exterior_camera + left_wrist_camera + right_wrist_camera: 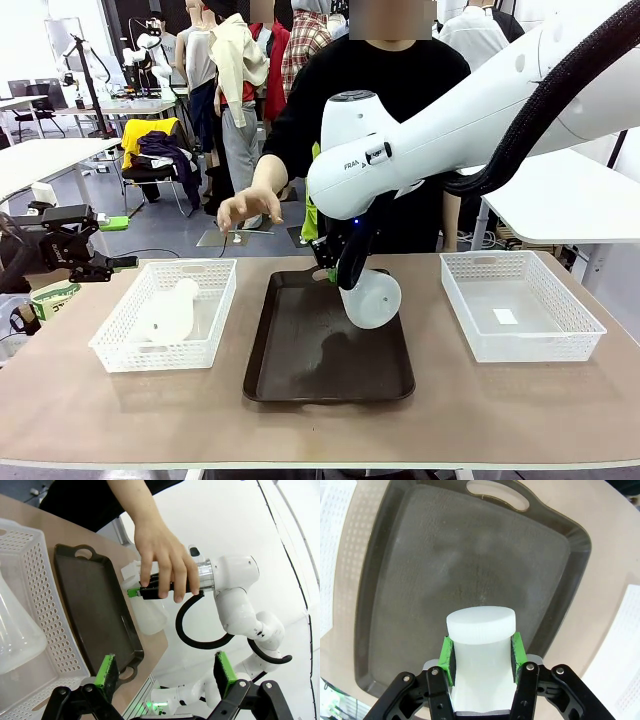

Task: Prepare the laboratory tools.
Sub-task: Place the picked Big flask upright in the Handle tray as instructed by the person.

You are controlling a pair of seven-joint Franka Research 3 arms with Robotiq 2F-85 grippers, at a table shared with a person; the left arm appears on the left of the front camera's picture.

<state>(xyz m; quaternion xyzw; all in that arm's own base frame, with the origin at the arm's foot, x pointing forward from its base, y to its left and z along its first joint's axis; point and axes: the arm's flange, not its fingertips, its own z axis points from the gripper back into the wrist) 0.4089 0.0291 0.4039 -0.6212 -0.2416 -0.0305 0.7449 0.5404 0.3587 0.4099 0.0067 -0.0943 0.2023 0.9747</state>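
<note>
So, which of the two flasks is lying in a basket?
The flask in the left white basket; the other flask is held by the right pincer over the brown tray.

Robotics lab, big open room, white work tables (45, 158), white robot arm (470, 120) reaching over a wooden table (120, 425), chair (150, 170) piled with clothes, grey floor (175, 235)

The right arm (480, 110) sweeps in from 2 o'clock, the right gripper (338, 268) pointing down, jaws clamped on a flask (372, 298) neck. The left gripper (100, 240) sits at 9 o'clock, jaws wide. The person's hand (250, 208) hovers at 11 o'clock, fingers drooping.
</note>
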